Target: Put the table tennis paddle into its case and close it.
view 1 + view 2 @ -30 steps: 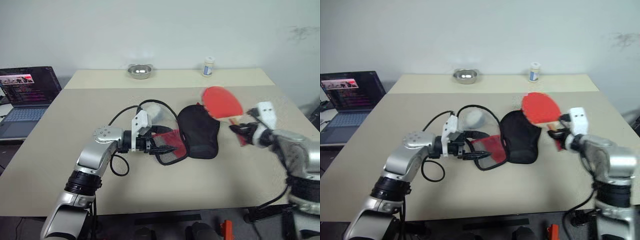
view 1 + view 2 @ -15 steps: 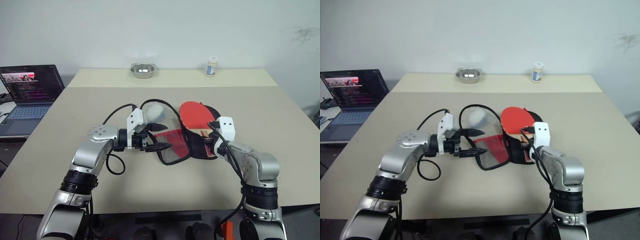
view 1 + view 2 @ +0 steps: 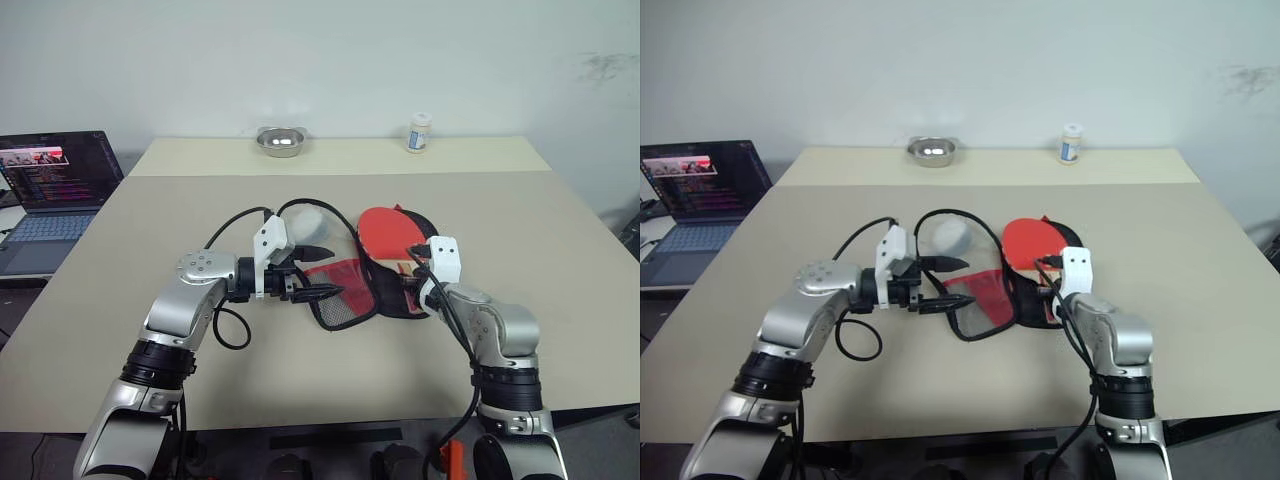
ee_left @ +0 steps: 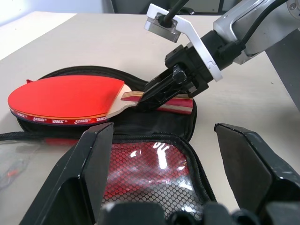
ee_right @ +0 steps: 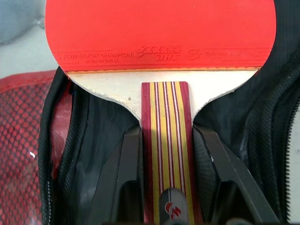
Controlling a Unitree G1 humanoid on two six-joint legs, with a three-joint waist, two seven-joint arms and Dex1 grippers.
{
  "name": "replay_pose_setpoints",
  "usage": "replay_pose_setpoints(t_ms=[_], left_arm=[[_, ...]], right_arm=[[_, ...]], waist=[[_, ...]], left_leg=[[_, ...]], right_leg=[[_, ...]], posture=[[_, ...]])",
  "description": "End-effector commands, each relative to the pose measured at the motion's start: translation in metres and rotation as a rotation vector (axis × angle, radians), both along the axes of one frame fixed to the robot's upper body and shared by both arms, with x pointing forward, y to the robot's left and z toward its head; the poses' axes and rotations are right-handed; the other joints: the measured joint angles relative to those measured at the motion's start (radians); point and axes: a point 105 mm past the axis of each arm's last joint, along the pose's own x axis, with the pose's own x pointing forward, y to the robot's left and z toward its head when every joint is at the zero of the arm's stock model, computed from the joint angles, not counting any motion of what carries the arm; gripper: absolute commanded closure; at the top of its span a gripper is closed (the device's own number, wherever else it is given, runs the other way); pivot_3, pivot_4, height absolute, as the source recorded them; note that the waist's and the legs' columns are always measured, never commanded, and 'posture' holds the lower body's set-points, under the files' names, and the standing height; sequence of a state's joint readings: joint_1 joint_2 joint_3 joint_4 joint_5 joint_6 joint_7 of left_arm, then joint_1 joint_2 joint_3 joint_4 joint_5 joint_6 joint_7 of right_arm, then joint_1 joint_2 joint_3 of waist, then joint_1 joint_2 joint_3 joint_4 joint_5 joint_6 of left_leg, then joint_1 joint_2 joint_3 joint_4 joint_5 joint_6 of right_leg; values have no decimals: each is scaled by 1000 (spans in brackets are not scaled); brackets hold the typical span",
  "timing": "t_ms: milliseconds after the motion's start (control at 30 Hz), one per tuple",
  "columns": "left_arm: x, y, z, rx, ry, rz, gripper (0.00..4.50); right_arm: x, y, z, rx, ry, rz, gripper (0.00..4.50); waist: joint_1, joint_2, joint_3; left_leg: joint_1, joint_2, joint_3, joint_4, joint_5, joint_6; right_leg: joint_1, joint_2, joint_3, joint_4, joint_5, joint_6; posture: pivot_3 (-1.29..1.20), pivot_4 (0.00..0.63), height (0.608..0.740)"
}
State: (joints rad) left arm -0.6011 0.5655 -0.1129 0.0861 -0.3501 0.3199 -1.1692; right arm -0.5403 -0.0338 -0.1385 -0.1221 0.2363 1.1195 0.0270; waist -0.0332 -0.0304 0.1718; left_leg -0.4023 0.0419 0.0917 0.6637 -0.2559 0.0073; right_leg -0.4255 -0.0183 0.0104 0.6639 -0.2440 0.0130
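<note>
My right gripper (image 5: 165, 178) pinches the paddle (image 4: 65, 99) handle, blade over open case (image 4: 154, 164); left gripper (image 4: 164, 178) open, empty; closing left.

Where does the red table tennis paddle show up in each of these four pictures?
Left eye view: the table tennis paddle lies mid-table, on the open case.
Right eye view: paddle at centre, on the case.
Left wrist view: paddle at left, handle clamped by the right gripper.
Right wrist view: blade across the top, handle between the fingers.
Shared landmark: the case's black zip edge.
</note>
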Motion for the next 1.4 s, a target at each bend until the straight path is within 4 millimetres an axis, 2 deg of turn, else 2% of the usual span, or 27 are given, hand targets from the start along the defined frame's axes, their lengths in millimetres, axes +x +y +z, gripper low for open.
replay_pose_setpoints(t_ms=[33,233,500,600,700,800,967,1067,1167,1333,1400], left_arm=[[-3,0,11,2,-60,-14,767],[-3,0,11,6,-63,-12,767],[-3,3,9,10,-59,-9,767],[-3,4,8,10,-58,-7,767],[-3,12,7,19,-54,22,767],[-2,30,3,32,-31,88,767],[-5,58,-13,94,30,161,767],[1,74,-16,107,49,231,1387],[8,82,-17,109,56,273,2444],[26,105,-36,247,49,406,4375],[36,101,-42,250,54,436,4449]], right_arm=[[7,-5,13,-15,-60,-42,3451],[8,-8,9,-35,-53,-54,3451],[5,-1,12,-7,-57,-43,963],[1,2,21,-8,-87,-16,17],[-12,8,50,-51,-199,89,17],[-37,14,79,-59,-289,286,17],[-77,7,101,-63,-317,568,17],[-101,-1,112,-77,-334,724,0],[-110,-8,117,-109,-333,773,0],[-117,-23,134,-161,-352,804,0],[-115,-30,140,-195,-366,781,0]], waist=[[0,0,0],[0,0,0],[0,0,0],[0,0,0],[0,0,0],[0,0,0],[1,-1,0],[3,-1,0],[4,-2,1],[4,-4,2],[5,-4,2]], left_leg=[[0,0,0,0,0,0],[0,0,0,0,0,0],[0,0,0,0,0,0],[0,0,0,0,0,0],[0,0,0,0,0,0],[0,0,0,-1,0,0],[0,1,-2,-1,0,0],[0,1,-3,-1,0,0],[1,1,-4,-1,0,0],[0,1,-4,-1,0,0],[0,1,-4,-1,0,0]], right_leg=[[0,0,0,0,0,0],[0,0,0,0,0,0],[0,0,0,0,0,0],[0,0,0,0,0,0],[0,0,0,0,0,0],[0,0,0,-1,0,0],[0,0,-3,-1,-2,1],[1,0,-4,-1,-3,3],[2,-1,-5,-2,-3,4],[2,-1,-5,-3,-3,4],[2,-1,-5,-3,-3,3]], posture=[[0,150,740],[0,150,740],[0,150,740],[0,150,740],[0,150,740],[0,150,740],[0,150,740],[0,150,740],[0,150,740],[0,150,740],[0,150,740]])
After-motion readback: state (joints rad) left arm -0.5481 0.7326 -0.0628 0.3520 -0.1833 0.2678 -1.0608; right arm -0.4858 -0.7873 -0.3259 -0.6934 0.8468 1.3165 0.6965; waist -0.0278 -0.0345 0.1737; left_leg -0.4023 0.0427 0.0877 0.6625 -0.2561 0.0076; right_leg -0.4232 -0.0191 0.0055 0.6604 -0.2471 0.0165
